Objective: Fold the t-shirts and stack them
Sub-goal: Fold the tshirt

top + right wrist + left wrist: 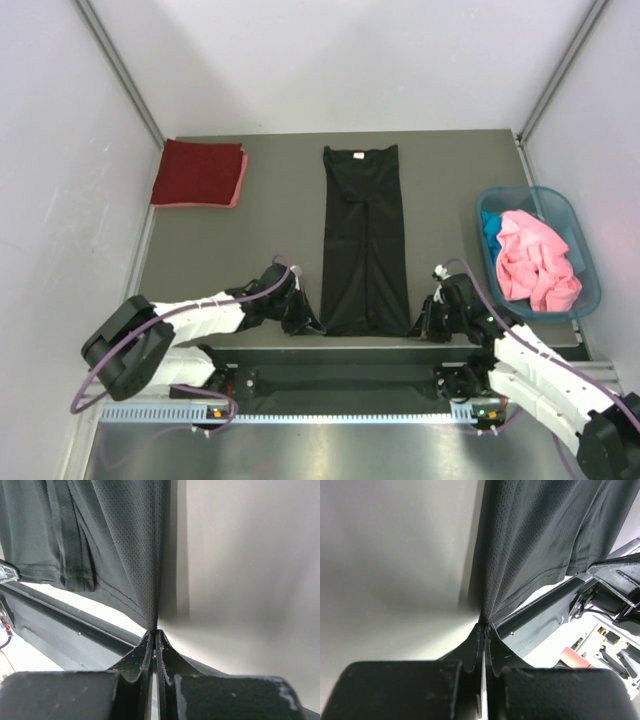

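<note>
A large black t-shirt lies as a long narrow strip down the middle of the table, sides folded in. My left gripper is shut on its near left corner, and in the left wrist view the mesh cloth rises from between the closed fingertips. At the near right corner my right gripper is shut on the cloth, which is pinched at the tips. A folded dark red t-shirt rests on a pink one at the far left.
A teal plastic basket at the right holds a crumpled pink t-shirt and a blue one. White walls stand close on the left, right and far sides. The table's near edge and frame rail run just behind both grippers.
</note>
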